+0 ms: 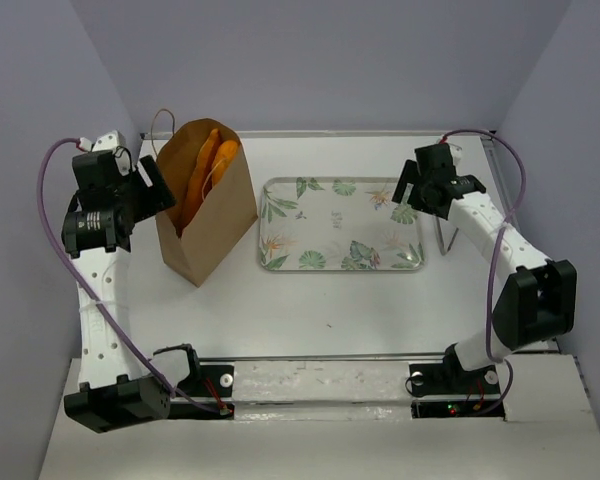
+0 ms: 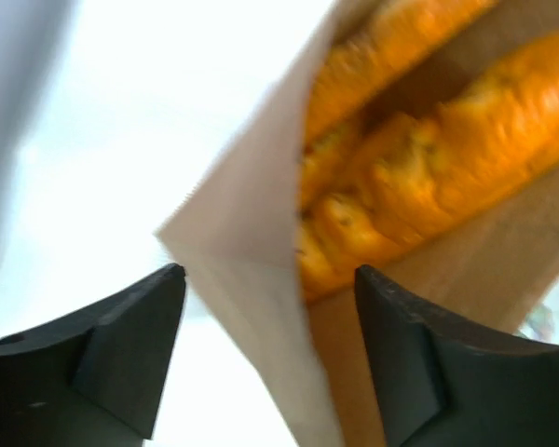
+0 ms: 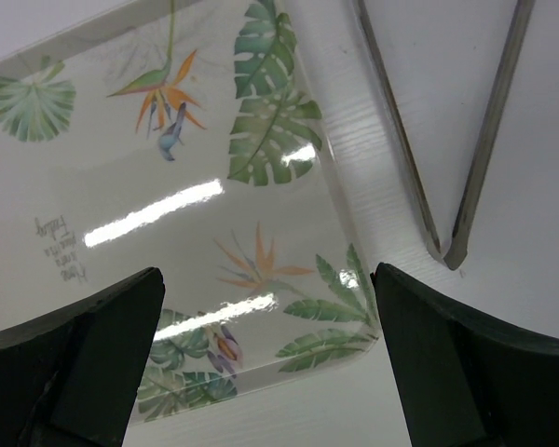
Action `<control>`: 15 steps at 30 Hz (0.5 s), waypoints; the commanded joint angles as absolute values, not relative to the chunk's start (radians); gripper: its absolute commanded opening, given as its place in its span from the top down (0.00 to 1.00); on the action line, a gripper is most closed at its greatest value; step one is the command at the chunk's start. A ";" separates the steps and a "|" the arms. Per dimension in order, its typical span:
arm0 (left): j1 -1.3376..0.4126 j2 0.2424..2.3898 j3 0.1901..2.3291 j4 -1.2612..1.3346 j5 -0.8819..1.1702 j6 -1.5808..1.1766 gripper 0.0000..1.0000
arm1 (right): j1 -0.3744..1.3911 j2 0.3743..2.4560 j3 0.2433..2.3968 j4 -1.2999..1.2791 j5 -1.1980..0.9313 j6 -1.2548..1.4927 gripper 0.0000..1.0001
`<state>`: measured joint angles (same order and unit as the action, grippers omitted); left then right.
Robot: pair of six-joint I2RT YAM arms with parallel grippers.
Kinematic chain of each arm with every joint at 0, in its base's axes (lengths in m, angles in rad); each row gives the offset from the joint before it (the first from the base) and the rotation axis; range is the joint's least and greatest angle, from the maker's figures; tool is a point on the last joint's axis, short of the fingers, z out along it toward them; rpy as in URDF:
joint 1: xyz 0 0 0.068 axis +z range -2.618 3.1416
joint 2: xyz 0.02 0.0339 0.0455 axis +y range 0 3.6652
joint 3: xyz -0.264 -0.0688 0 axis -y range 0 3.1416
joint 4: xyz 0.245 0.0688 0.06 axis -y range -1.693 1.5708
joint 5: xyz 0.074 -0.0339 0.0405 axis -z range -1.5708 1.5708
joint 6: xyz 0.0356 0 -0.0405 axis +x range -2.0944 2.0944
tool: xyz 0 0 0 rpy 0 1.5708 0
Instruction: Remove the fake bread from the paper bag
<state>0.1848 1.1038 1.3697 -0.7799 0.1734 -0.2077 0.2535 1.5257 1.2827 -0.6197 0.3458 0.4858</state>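
The brown paper bag (image 1: 220,215) stands upright at the left of the table, its mouth open. Glossy orange fake bread (image 1: 205,165) leans inside it, the loaves' tops showing at the mouth. My left gripper (image 1: 163,190) is at the bag's left rim. In the left wrist view it (image 2: 268,279) is open, and the bag's side wall (image 2: 247,247) runs between the spread fingers without touching either. The bread (image 2: 429,177) lies just beyond, inside the bag. My right gripper (image 1: 407,190) hovers open over the tray's right end, holding nothing (image 3: 265,279).
A white tray with a tropical leaf print (image 1: 340,225) lies to the right of the bag, its corner under the right gripper (image 3: 168,214). Metal tongs (image 1: 448,238) rest on the table beside the tray's right edge (image 3: 447,140). Grey walls enclose the table.
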 commanded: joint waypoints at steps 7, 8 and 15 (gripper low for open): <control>0.190 1.115 1.531 -0.654 -0.167 0.139 0.01 | 0.003 1.626 1.433 -0.721 0.351 0.414 0.00; 0.189 1.123 1.529 -0.644 -0.163 0.161 0.01 | 0.003 1.646 1.442 -0.727 0.360 0.408 0.00; 0.187 1.203 1.509 -0.579 -0.009 0.368 0.01 | -0.048 1.762 1.434 -0.729 0.399 0.354 0.00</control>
